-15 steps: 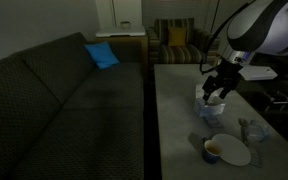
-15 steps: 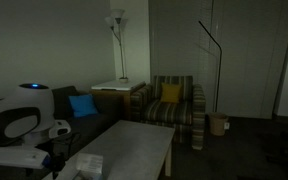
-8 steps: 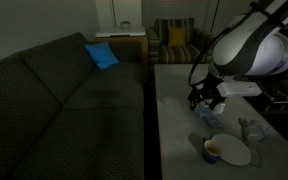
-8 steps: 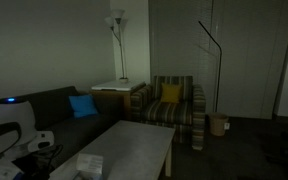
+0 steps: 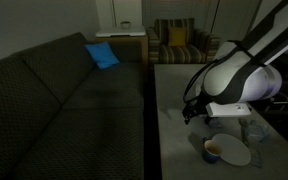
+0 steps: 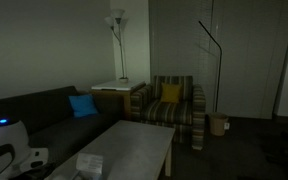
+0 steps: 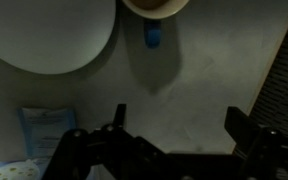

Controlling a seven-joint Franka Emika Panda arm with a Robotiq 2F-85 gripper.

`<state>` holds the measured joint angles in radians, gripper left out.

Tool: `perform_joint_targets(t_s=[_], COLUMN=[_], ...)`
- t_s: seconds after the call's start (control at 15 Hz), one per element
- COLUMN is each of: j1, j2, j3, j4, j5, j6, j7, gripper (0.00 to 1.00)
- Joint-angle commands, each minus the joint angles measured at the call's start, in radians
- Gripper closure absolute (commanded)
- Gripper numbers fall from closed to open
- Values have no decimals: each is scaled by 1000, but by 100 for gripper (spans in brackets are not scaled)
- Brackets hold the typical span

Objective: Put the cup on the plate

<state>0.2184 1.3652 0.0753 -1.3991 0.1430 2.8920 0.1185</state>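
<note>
The cup (image 5: 212, 150), dark outside and yellowish inside, stands on the table right beside the white plate (image 5: 236, 153); I cannot tell if it touches the rim. In the wrist view the cup (image 7: 154, 5) is cut off by the top edge and the plate (image 7: 44, 35) fills the upper left. My gripper (image 7: 179, 122) is open and empty above bare tabletop, apart from both. In an exterior view the gripper (image 5: 193, 108) hangs low over the table, farther back than the cup.
A white-and-blue boxy container (image 7: 42, 130) lies near my left finger. The small blue thing (image 7: 153, 35) by the cup is its handle. A clear bluish plastic wrapper lies behind the plate. A dark sofa (image 5: 54, 100) runs along the grey table (image 6: 134, 148).
The arm has swung left along the table and dropped lower. The gripper stays open. The cup and plate have not moved.
</note>
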Motion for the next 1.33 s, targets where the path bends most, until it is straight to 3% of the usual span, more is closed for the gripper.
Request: perform_joint_targets(t_s=[0.0, 0.33, 1.27], j1=[-7, 3, 27], j2=[75, 134, 93], j3=[0, -10, -32], j4=[97, 177, 159], j5=[-21, -20, 0], j6=[-27, -110, -339], j7=[8, 26, 149], gripper=[0, 0, 0])
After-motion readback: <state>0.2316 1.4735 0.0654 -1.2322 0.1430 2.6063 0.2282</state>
